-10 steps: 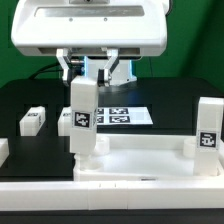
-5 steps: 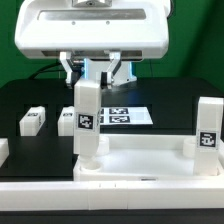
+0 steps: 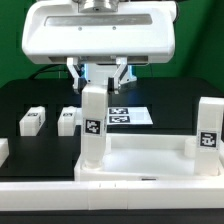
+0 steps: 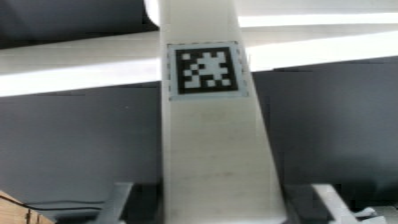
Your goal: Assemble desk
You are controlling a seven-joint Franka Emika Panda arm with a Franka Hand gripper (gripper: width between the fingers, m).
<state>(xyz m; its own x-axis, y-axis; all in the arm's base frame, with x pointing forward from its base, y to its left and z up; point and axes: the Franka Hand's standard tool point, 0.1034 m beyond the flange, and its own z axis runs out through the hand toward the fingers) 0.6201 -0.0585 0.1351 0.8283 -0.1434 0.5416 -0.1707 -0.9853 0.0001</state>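
My pincer is closed on the top end of a leg. In the wrist view the leg runs away from me between my two fingers. It is a square white plastic post with flat matt faces and crisp edges, and one face carries a small black-and-white tag.

The relation that matters is this: the leg hangs at 6 o'clock from my pincer with its long axis upright, at a slant to my wrist. Its foot meets the corner of the slab directly under me. Any coming push or twist therefore has to go straight down that axis. I judge that the foot is in or at the round socket there, but I cannot tell how deeply it sits.

The slab is a wide white plastic tray shape, smooth, with a raised rim. It lies flat on the black worktop, across the 6 o'clock part of the exterior view.

At about 3 o'clock in that view, a second leg stands upright on the slab's other end, well apart from mine and with its tag facing out.

Further back, toward 9 o'clock, two loose legs lie on the worktop, short white blocks as seen from here.

Beyond my leg, the marker board lies flat and thin, partly hidden by the leg.
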